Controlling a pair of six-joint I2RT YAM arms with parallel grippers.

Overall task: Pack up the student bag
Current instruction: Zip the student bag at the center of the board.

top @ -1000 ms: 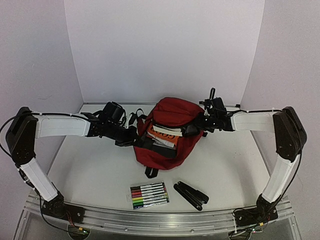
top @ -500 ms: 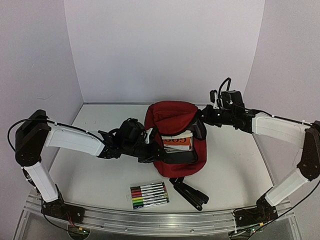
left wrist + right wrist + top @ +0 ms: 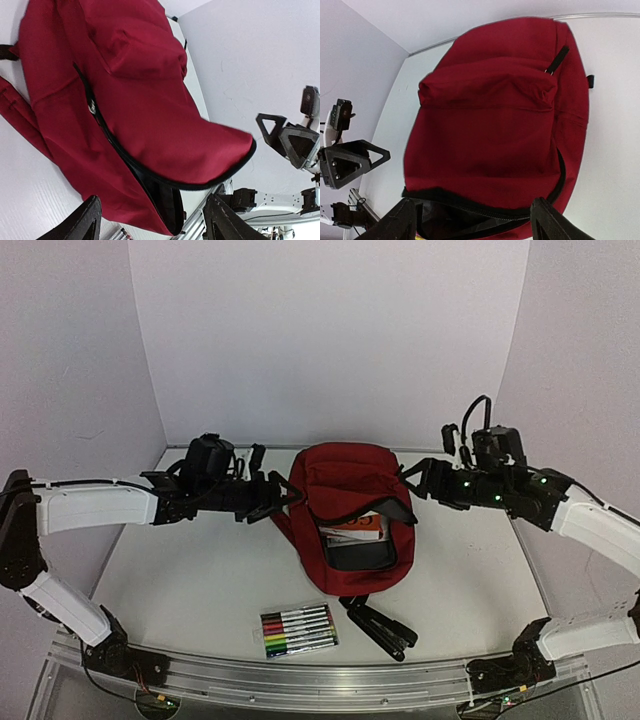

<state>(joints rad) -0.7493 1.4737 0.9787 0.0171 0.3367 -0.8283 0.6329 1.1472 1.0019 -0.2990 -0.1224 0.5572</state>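
The student bag [image 3: 345, 472] lay mid-table [image 3: 190, 580], its main compartment unzipped and an orange-and-white book [image 3: 358, 528] visible inside. The left gripper [image 3: 268, 497] and right gripper [image 3: 418, 481] flanked it just beside, jaws spread wide, holding nothing.

You will find nothing readable here: the only print in sight is on the orange-and-white book cover [image 3: 358, 530] showing in the open mouth of the dark red fabric backpack [image 3: 340, 468], and it is too small to make out.
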